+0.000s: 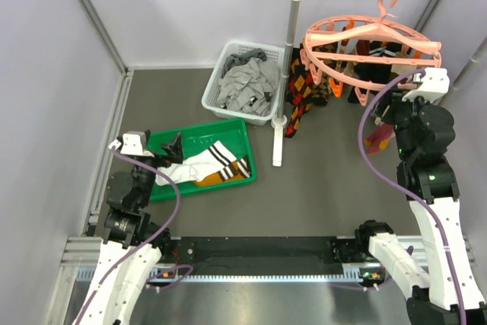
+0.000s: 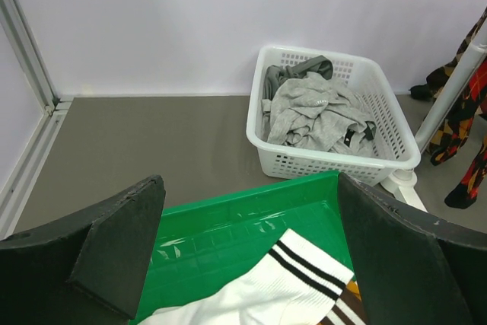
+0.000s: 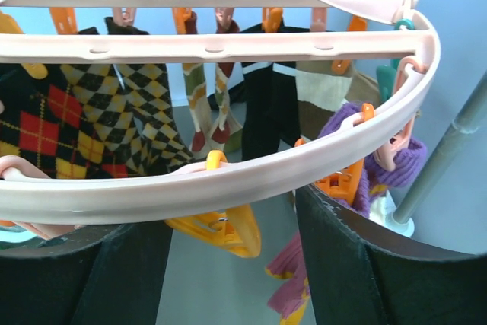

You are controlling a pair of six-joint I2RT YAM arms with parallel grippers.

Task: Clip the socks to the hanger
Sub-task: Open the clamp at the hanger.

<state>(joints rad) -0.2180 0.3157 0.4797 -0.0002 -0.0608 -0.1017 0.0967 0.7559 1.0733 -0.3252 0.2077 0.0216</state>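
Observation:
A white sock with black stripe bands (image 1: pixel 207 160) lies in the green tray (image 1: pixel 228 131), partly over a mustard-orange sock (image 1: pixel 222 179). My left gripper (image 1: pixel 170 151) is open high above the tray's left part. In the left wrist view the striped sock (image 2: pixel 283 288) lies below the open left gripper (image 2: pixel 251 264), not held. The salmon-pink ring hanger (image 1: pixel 365 42) hangs from the white rail. My right gripper (image 1: pixel 384 112) is open at its near rim. In the right wrist view the rim (image 3: pixel 228 182) crosses in front of the right gripper (image 3: pixel 228 264), and an orange clip (image 3: pixel 222 230) hangs between the fingers, untouched.
A white basket (image 1: pixel 215 81) of grey garments stands behind the tray, also in the left wrist view (image 2: pixel 380 159). The white rail stand's post (image 1: pixel 286 66) rises mid-table. Argyle, dark and purple socks (image 3: pixel 91 119) hang from the hanger. Walls close in left and back.

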